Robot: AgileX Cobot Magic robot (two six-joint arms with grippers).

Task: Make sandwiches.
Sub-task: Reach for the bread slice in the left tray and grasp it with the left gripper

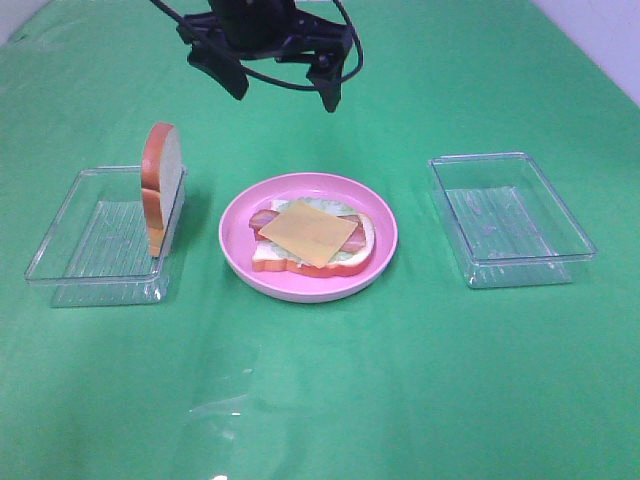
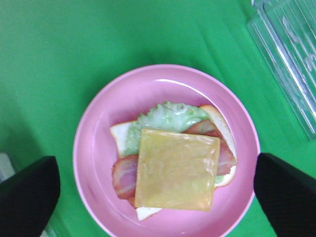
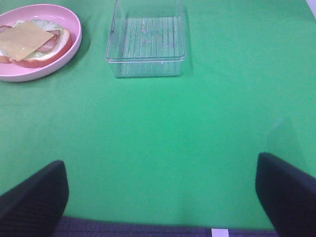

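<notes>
On the green-covered table [image 1: 330,390], in the middle, stands a round pink plate [image 1: 240,215]. In it lies the open sandwich: a white bread slice with orange-brown crust [image 1: 268,258], pale green lettuce [image 2: 168,116], reddish-brown bacon strips [image 2: 126,174] and, on top, a yellow square cheese slice [image 1: 308,232]. The second bread slice [image 1: 161,185] stands upright on its edge in the clear plastic tray [image 1: 75,270] on the left side, leaning against the tray wall nearest the plate. Another clear plastic tray [image 1: 560,255] is on the right side, with nothing in it. The left gripper [image 1: 285,82] hangs above the plate with its black fingers [image 2: 29,200] wide apart, holding nothing. The right gripper [image 3: 160,197] is over bare cloth, well apart from the plate, its fingers [image 3: 289,195] also wide apart and holding nothing. No writing or label can be read on any thing.
</notes>
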